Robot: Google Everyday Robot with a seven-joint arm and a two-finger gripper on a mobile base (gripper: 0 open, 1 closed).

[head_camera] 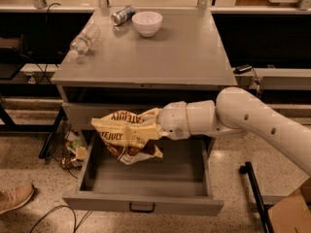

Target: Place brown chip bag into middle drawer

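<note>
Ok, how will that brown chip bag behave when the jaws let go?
Probably floppy and light: the brown chip bag crumples and sags from the gripper, whose jaws pinch it over the open drawer. Likely lands soft, without rolling.

The flat grey metal cabinet top (184, 57) carries three things, all toward its back left. A round white bowl (147, 23) stands upright near the back edge. A crushed silver can (122, 15) lies on its side just beside it. A clear plastic bottle (84, 40) lies on its side at the left edge. Below the top's front edge, the gripper (146, 130) clamps the brown chip bag (127, 135).
</note>
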